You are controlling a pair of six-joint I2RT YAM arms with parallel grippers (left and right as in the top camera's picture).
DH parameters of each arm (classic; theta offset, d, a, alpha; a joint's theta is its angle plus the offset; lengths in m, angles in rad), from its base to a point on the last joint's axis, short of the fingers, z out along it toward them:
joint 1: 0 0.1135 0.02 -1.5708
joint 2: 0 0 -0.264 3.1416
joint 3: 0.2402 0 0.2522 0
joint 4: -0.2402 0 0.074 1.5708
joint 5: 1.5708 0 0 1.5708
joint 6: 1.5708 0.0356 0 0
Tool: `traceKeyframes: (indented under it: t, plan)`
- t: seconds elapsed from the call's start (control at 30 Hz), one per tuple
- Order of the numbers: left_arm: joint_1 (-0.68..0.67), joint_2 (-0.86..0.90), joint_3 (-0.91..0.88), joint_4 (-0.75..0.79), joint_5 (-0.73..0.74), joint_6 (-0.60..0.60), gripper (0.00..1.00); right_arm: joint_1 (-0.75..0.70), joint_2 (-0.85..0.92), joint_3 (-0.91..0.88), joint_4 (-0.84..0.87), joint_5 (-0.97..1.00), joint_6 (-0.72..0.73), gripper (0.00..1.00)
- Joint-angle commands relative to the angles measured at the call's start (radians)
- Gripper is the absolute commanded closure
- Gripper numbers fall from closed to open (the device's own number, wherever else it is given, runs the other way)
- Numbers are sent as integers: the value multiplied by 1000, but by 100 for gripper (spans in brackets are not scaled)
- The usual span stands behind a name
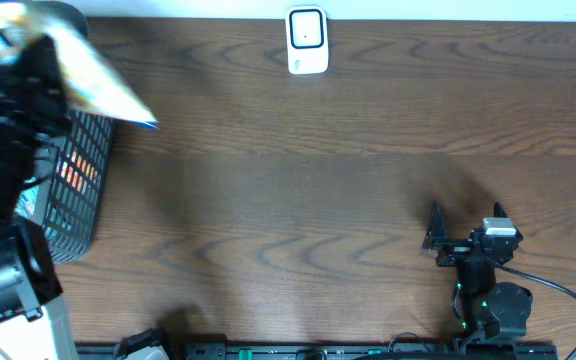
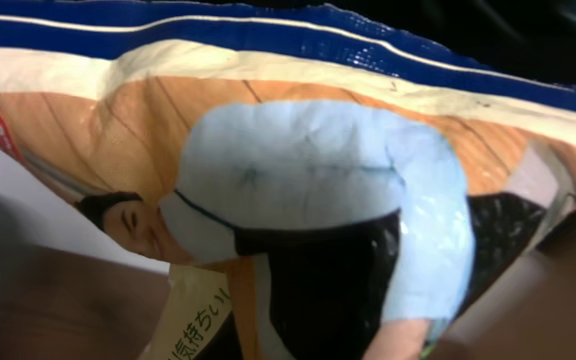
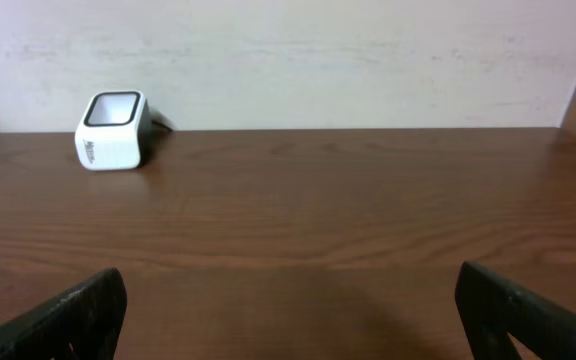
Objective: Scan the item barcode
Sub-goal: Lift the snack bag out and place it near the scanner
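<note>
- Left gripper [image 1: 30, 70], overhead: a blurred dark mass in the frame's corner, clamped on the packet [image 1: 98, 85]. Fingertips lost in the blur. Packet held high, jutting out from the gripper, its far end cut off by the frame edge.
- Directly beneath that gripper: black mesh basket [image 1: 80, 190], partly covered by the arm, contents hard to make out.
- Right gripper [image 1: 466, 225]: jaws spread wide over bare table [image 1: 298, 200]. White scanner [image 1: 307, 41] well ahead of it and off to its left.
- Left wrist: packet [image 2: 298, 200] fills the view, with a blue band and a printed figure in a pale shirt. Dark blurs at both lower corners, unclear whether fingers.
- Right wrist: fingers [image 3: 68, 315] far apart, cut off at both lower corners. Scanner [image 3: 113, 130] ahead and left, well apart.
</note>
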Motion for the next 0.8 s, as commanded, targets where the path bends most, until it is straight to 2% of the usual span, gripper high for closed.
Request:
traceKeyframes:
  t: [0.0, 0.1, 0.3, 0.53, 0.77]
  plan:
    - [-135, -5, 10, -61, 218, -47, 93, 8, -5, -1, -5, 1, -8, 1]
    - [-245, 11, 3, -139, 217, -47, 93, 8, -5, -1, -5, 1, -8, 1]
    - [-440, 102, -9, -151, 144, -46, 93, 8, -5, -1, -5, 1, -8, 1]
    - [-674, 293, -9, -225, -196, -46, 92, 8, -5, -1, -5, 1, -8, 1]
    - [-862, 536, -9, -227, -555, -61, 92, 8, -5, -1, -5, 1, -8, 1]
